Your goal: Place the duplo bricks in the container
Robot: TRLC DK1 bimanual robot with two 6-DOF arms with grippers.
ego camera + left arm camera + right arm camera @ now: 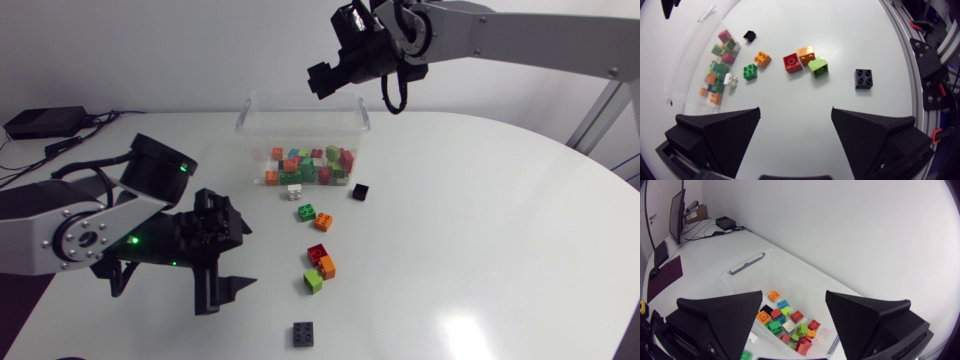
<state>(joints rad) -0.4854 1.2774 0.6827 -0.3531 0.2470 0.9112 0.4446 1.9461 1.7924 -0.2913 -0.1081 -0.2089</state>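
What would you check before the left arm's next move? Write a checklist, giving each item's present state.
1. Left gripper open and empty: ok.
2. Right gripper open, empty, over the clear plastic container: ok.
3. Container's top uncovered: ok.
4. All bricks inside: not ok; several lie on the white table.
5. Black square brick stands apart from the others: ok.
6. Red brick, orange brick beside it and lime-green brick separated: not ok, they touch.
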